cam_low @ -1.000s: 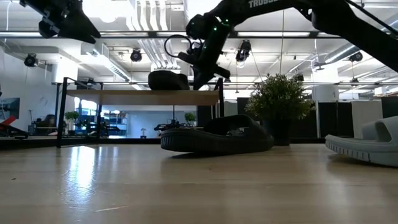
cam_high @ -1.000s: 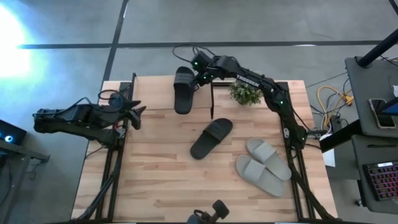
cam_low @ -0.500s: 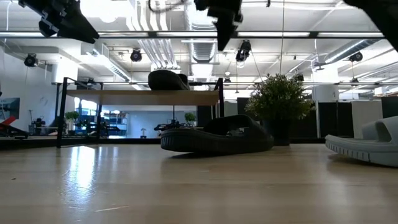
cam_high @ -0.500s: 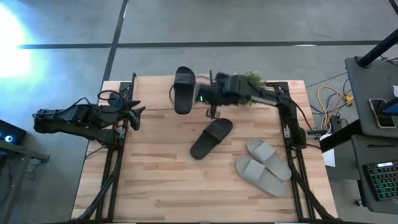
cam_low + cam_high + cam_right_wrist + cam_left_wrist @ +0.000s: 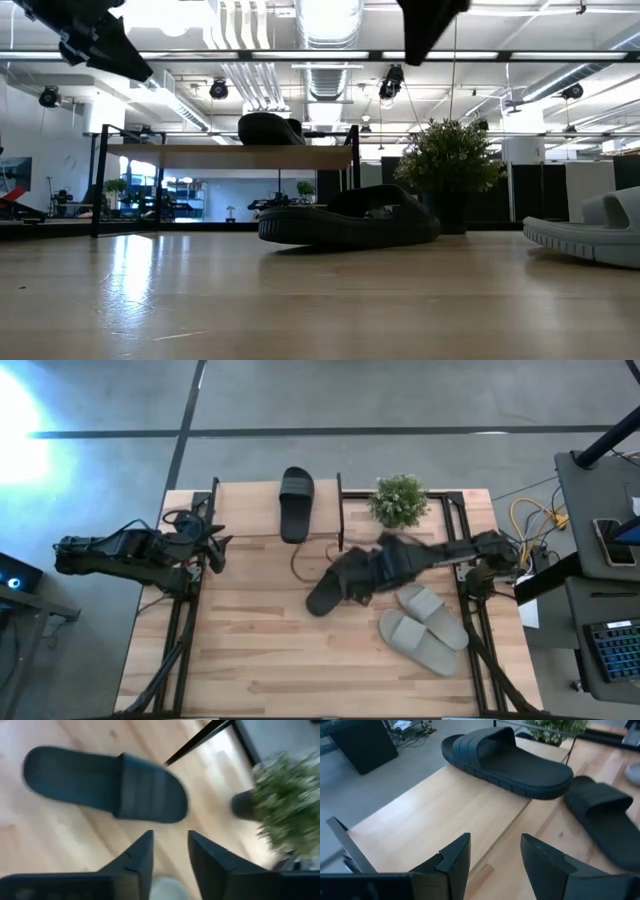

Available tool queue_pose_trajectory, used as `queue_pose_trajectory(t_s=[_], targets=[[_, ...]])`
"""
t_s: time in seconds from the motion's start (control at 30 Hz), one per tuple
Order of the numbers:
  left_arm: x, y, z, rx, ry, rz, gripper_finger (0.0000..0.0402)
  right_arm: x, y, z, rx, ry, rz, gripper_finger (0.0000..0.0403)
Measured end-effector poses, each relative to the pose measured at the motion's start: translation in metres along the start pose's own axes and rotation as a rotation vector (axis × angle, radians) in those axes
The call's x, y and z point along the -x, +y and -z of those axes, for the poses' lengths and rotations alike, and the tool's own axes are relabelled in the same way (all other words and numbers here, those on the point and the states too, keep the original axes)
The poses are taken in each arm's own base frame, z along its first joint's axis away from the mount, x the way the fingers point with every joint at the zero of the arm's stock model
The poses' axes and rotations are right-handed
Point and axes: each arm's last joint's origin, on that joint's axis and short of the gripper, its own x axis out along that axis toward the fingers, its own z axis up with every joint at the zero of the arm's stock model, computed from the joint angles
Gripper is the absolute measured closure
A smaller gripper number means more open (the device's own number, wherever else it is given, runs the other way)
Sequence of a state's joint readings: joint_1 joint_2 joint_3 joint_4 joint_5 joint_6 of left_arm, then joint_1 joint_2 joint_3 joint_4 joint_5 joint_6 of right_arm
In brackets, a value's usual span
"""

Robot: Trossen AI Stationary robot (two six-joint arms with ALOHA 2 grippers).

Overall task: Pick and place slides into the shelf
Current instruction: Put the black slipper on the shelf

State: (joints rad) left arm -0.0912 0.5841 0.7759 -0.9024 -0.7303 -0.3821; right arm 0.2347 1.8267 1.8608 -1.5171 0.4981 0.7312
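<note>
1. Since 1 s ago, right gripper (image 5: pixel 345 588) has left the shelf (image 5: pixel 250 510) and swung out over mid-table; now hovers above the 2nd black slide (image 5: pixel 322 596), which lies flat on the tabletop (image 5: pixel 250 650), not gripped.
2. Right fingers (image 5: pixel 141 855) spread apart w/ nothing between; the slide sits just ahead of the tips in right wrist view.
3. 1st black slide (image 5: pixel 296 503) rests on shelf top board, apart from both grippers.
4. Grey pair (image 5: pixel 425 627) lies side by side near table's right edge, next to right arm.
5. Left gripper (image 5: pixel 215 545) waits at left table edge beside shelf, fingers (image 5: pixel 454 855) open & empty.
6. Potted plant (image 5: pixel 398 500) stands at back, right of shelf.
</note>
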Motion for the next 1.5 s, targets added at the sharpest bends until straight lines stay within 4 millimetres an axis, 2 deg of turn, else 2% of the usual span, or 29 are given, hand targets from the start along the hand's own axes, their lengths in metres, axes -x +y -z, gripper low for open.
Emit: queue_pose_trajectory(t_s=[0.2,0.33,0.57,0.77,1.07,1.33,1.5], targets=[[0.000,0.000,0.000,-0.152,-0.003,0.001,0.0243,-0.027,0.040,0.026,0.010,-0.106,0.019,0.0213],[0.002,0.002,0.000,-0.150,-0.010,0.004,0.0243,-0.052,0.053,0.036,-0.006,-0.152,0.071,0.0189],[0.004,0.004,0.001,-0.142,-0.018,0.007,0.0243,-0.083,0.060,0.052,-0.194,-0.168,0.072,0.0179],[0.004,0.004,0.001,-0.141,-0.019,0.008,0.0243,-0.100,0.069,0.054,-0.100,-0.223,0.036,0.0179],[0.004,0.004,0.001,-0.143,-0.018,0.007,0.0243,-0.109,0.071,0.054,0.008,-0.320,0.083,0.0169],[0.004,0.004,0.001,-0.141,-0.019,0.005,0.0243,-0.128,0.069,0.056,-0.028,-0.346,0.074,0.0142],[0.004,0.004,0.001,-0.141,-0.022,-0.002,0.0243,-0.143,0.057,0.056,-0.041,-0.325,0.127,0.0144]])
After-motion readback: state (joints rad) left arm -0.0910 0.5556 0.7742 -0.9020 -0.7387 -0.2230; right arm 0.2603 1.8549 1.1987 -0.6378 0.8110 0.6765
